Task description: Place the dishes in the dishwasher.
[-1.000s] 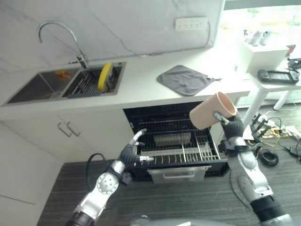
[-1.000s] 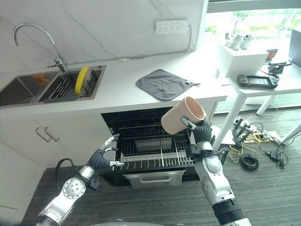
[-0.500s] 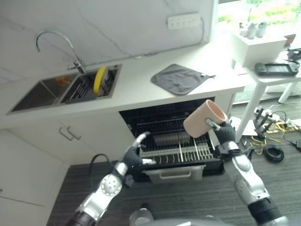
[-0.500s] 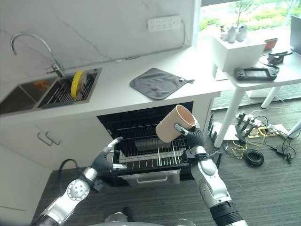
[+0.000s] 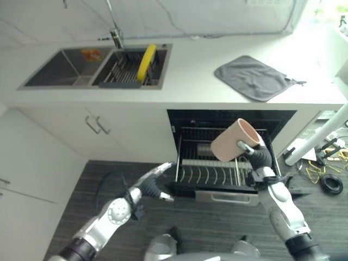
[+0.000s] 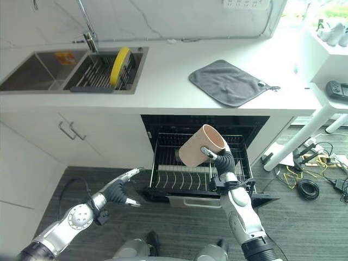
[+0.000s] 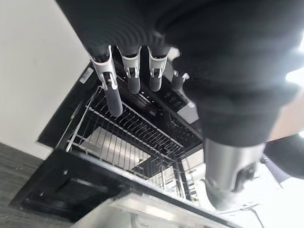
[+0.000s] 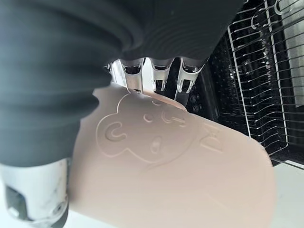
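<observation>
One pink cup (image 5: pixel 234 141), tilted with its mouth up and to the right, is clasped in the right hand (image 5: pixel 258 157) above the pulled-out wire rack (image 6: pixel 179 179) of the open dishwasher (image 5: pixel 231 117). Just left of the rack's front corner the left hand (image 5: pixel 151 186) hangs with fingers straight and loose, holding nothing. Up on the counter, a yellow plate (image 6: pixel 119 58) stands on edge in the sink (image 6: pixel 32 73), with a grey cloth (image 5: pixel 253 77) well to its right.

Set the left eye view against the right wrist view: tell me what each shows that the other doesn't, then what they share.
Left eye view alone: the sink with a yellow plate, the grey cloth on the counter, and the open left hand by the rack's front corner.
Right wrist view alone: a raised bear face on the cup.
Both: the right hand shut on the pink cup above the dishwasher rack.
</observation>
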Controlling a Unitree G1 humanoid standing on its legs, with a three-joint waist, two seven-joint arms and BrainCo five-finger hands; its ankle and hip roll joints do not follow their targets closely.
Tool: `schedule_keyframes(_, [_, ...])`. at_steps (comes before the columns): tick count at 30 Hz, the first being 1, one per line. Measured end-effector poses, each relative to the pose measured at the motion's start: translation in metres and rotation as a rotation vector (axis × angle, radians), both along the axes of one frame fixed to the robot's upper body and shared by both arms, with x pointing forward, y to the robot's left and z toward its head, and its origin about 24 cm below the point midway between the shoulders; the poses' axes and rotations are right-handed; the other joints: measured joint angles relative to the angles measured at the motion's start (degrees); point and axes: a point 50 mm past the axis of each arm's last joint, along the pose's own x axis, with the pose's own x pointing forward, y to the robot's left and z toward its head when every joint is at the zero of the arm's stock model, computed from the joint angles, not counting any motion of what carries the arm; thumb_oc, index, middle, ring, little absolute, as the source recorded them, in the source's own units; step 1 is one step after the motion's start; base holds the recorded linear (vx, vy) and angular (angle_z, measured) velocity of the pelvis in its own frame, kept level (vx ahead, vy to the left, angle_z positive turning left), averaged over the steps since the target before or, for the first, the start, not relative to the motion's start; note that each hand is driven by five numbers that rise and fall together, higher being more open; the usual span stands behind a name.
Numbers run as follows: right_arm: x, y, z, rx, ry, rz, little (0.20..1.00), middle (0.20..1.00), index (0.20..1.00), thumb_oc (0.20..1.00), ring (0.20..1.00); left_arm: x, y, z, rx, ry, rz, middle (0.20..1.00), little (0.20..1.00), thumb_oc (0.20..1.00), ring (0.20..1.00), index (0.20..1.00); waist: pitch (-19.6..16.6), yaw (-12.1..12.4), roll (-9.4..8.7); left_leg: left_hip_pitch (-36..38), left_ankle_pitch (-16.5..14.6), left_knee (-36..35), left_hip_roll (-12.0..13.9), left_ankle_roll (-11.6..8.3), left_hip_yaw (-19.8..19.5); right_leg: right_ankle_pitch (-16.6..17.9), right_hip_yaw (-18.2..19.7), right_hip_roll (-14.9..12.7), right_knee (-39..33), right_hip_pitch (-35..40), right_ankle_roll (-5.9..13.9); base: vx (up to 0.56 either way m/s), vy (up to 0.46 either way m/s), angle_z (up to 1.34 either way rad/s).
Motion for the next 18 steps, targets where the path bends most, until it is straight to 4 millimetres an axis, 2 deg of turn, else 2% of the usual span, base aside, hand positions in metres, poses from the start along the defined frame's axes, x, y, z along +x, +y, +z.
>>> schedule_keyframes(2, [0.001, -0.01, 0.004, -0.028, -0.017, -0.024, 0.2, 0.2, 0.2, 0.2, 0.2, -0.005, -0.016, 0.0, -0.069, 0.0, -0.014, 1.0, 1.0, 1.0, 1.0, 1.0, -0.1, -0.4, 2.65, 0.3, 2.8, -2.5, 2.1, -0.95, -0.7, 1.1, -0.8, 3.0, -1.8, 0.4, -1.23, 0.06, -0.044, -0.04])
schedule_keyframes(4, [0.003, -0.021, 0.009, -0.061, -0.029, -0.056, 0.2, 0.2, 0.2, 0.2, 0.2, -0.007, -0.027, 0.002, -0.109, -0.01, -0.035, 1.0, 1.0, 1.0, 1.0, 1.0, -0.2, -1.3, 4.41, 2.0, 3.8, -5.0, 2.4, -1.64, -0.5, 1.8, -1.2, 4.4, -4.2, 2.0, -1.54, 0.04, 0.006, -0.03])
schedule_keyframes(5, [0.003, -0.023, 0.01, -0.062, -0.03, -0.068, 0.2, 0.2, 0.2, 0.2, 0.2, -0.007, -0.028, 0.004, -0.115, -0.019, -0.044, 1.0, 1.0, 1.0, 1.0, 1.0, -0.2, -1.5, 4.75, 2.3, 3.9, -5.2, 2.4, -1.67, -0.5, 1.8, -1.2, 4.5, -4.4, 2.2, -1.53, 0.04, 0.026, 0.04])
schedule_keyframes(8, [0.003, -0.022, 0.01, -0.061, -0.027, -0.073, 0.2, 0.2, 0.2, 0.2, 0.2, -0.001, -0.031, 0.01, -0.117, -0.043, -0.071, 1.0, 1.0, 1.0, 1.0, 1.0, -0.2, -2.6, 4.83, 2.7, 3.9, -5.6, 2.1, -1.68, -0.3, 1.7, -1.7, 4.3, -4.5, 2.6, -1.35, 0.08, 0.068, 0.01])
schedule_keyframes(13, [0.003, -0.022, 0.01, -0.092, -0.012, -0.062, 0.2, 0.2, 0.2, 0.2, 0.2, 0.0, -0.033, 0.025, -0.098, -0.085, -0.159, 1.0, 1.0, 1.0, 1.0, 1.0, -0.2, -2.9, 4.77, 4.6, 3.4, -5.9, 0.7, -1.2, 0.9, 1.3, -0.6, 2.7, -4.2, 3.4, -0.51, 0.07, 0.026, -0.08])
schedule_keyframes(18, [0.006, -0.039, 0.014, -0.272, 0.02, -0.036, 0.2, 0.2, 0.2, 0.2, 0.2, 0.007, -0.026, 0.033, 0.035, -0.137, -0.211, 1.0, 1.0, 1.0, 1.0, 1.0, -0.2, -2.6, 4.79, 3.4, 2.9, -5.1, 0.3, -1.16, 0.9, 0.3, -0.3, 1.5, -1.2, 1.4, 0.2, -0.02, -0.019, 0.01])
